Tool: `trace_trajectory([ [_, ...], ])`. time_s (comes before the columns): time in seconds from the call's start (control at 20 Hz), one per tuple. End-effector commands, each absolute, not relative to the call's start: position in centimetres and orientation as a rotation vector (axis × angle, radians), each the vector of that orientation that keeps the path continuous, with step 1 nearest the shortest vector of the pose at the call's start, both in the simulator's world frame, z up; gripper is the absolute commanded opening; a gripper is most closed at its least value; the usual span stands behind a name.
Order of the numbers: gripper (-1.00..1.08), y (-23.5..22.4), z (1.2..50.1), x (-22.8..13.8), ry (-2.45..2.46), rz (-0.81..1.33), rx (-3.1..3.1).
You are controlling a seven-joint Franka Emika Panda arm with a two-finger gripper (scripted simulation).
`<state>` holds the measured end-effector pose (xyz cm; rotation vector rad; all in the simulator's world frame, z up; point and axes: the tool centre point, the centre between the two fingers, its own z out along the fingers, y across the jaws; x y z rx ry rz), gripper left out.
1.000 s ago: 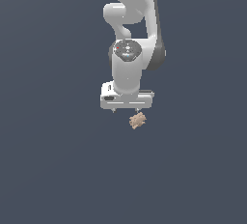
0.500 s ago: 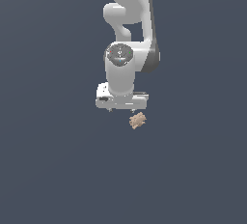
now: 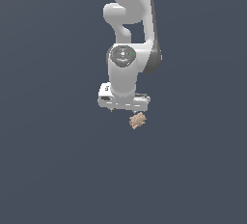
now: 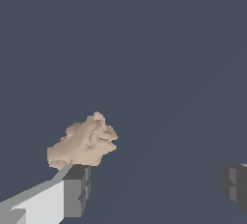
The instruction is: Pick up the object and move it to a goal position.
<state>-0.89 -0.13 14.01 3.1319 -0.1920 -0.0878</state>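
Exterior view first: the white arm (image 3: 129,39) reaches down from the upper middle of the frame over a plain dark grey-blue floor (image 3: 48,170). At its lower end sits the gripper (image 3: 126,107), its broad white body seen from above, with only small dark finger stubs showing beneath it. The object (image 3: 138,120), a small tan, lumpy, jagged-edged piece, lies on the floor just below the gripper body and a little toward the exterior view's right. From this angle it appears beside the gripper, not between the fingers, and much smaller than the gripper.

Wrist view: two fingers (image 4: 72,191) show at the edges of the picture, one with a pale grey arm and a dark grey pad, the other only a dark pad at the far side. They stand far apart with bare floor between them, so the claw is released and grasping nothing. The object (image 4: 84,143) sits just past the tip of the nearer finger, close to it; whether it touches the pad cannot be told. It is not in the gap between the fingers.
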Motion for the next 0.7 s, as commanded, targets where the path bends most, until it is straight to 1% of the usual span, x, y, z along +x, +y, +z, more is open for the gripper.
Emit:
trace_trajectory([
  [0.0,1.0,0.2,13.8,-0.9,-0.25,-0.085,3.127],
  [0.65,1.0,2.7,12.3,-1.1,-0.697,-0.058,3.057],
])
